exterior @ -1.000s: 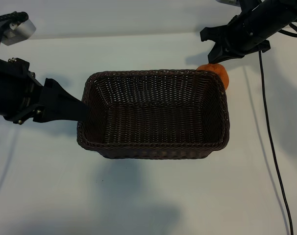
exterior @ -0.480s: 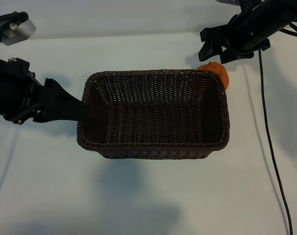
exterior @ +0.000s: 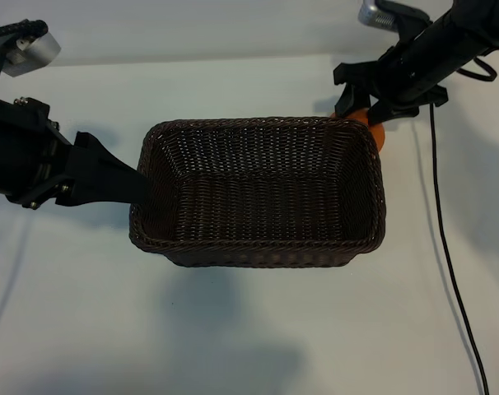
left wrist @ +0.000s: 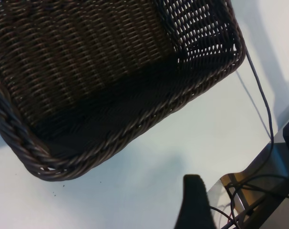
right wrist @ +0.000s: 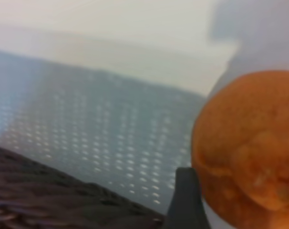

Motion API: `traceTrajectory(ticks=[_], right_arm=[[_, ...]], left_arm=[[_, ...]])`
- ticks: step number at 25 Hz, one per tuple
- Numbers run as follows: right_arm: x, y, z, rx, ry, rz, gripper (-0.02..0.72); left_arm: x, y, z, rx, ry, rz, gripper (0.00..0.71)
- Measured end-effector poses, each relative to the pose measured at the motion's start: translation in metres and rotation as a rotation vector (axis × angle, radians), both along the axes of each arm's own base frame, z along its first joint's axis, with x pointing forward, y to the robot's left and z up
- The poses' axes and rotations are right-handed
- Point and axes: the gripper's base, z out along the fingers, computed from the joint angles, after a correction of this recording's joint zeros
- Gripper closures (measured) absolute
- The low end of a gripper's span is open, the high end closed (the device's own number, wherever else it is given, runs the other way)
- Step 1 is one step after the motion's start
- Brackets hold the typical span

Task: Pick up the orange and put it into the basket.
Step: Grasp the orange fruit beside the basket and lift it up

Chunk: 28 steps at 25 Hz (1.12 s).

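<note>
The dark brown wicker basket point(exterior: 258, 245) stands mid-table and also shows in the wrist views as basket point(left wrist: 135, 128) and basket point(right wrist: 49, 198). The orange point(exterior: 376, 135) lies on the table just outside the basket's far right corner, partly covered by my right gripper point(exterior: 361, 112). That gripper is open and sits over the fruit with a finger on either side. In the right wrist view the orange point(right wrist: 249, 148) is close beside one finger point(right wrist: 185, 193). My left gripper point(exterior: 126, 183) is open at the basket's left end; one finger point(left wrist: 194, 202) shows over bare table.
A black cable point(exterior: 447, 247) runs down the table's right side from the right arm. A metal frame with wires point(left wrist: 259, 191) lies past the table edge in the left wrist view. White tabletop surrounds the basket in front and at both sides.
The right gripper went from shut to open and came down towards the orange, now covering part of it. The left arm, basket and orange have not moved.
</note>
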Motion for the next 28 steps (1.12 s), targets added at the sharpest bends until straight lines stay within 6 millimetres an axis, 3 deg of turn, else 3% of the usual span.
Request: traceTrajectory(ticks=[24,28], right_arm=[[-0.0012,-0.0062,-0.0047,-0.096,-0.001,0.048,0.192],[-0.0011,-0.0063,-0.0063,-0.098,0.003,0.049,0.269]], left_arm=[[0.0000,0.0000,0.0000,0.000,0.000,0.000,0.168],[0.0000,0.0000,0.0000,0.000,0.000,0.000,0.168]])
